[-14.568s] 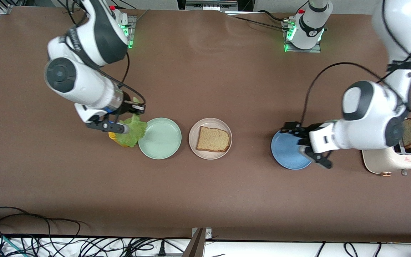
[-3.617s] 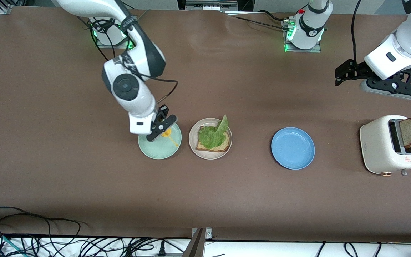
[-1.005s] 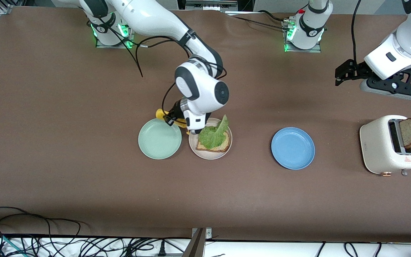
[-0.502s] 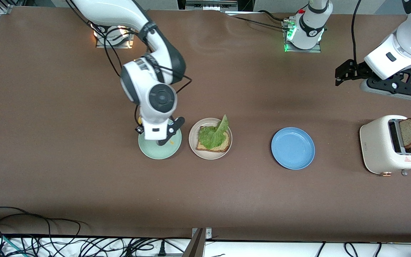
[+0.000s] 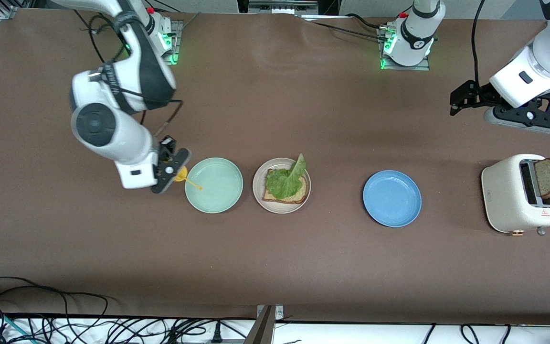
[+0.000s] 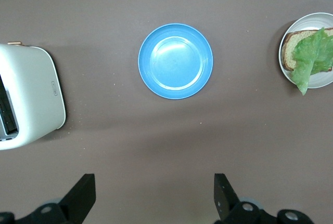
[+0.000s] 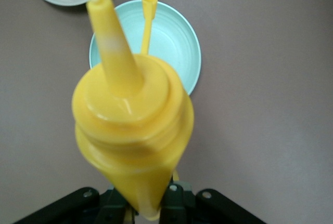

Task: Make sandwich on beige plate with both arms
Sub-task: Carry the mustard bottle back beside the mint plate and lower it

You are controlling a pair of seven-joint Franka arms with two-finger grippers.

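Observation:
The beige plate [image 5: 259, 191] holds one tan bread slice [image 5: 299, 195] with a ruffled lettuce leaf [image 5: 284, 181] on top. A second bread slice [image 5: 548, 177] stands in the toaster [image 5: 506, 196]. My right gripper [image 5: 169, 166] is shut on a yellow squeeze bottle [image 5: 180, 173], over the table beside the mint-green plate [image 5: 217, 191]. In the right wrist view the bottle [image 7: 132, 130] fills the middle, its nozzle over the mint plate [image 7: 177, 47]. My left gripper [image 5: 461, 98] is open and empty, waiting in the air; its wrist view shows the beige plate [image 6: 322, 81] and lettuce [image 6: 312, 57].
A blue plate [image 5: 392, 198] lies bare between the beige plate and the toaster, and also shows in the left wrist view [image 6: 175, 61] with the toaster [image 6: 31, 99]. Cables run along the table edge nearest the front camera.
My right arm has carried the yellow bottle from beside the beige plate, across the mint plate, toward the right arm's end of the table. The left arm has risen away from the blue plate.

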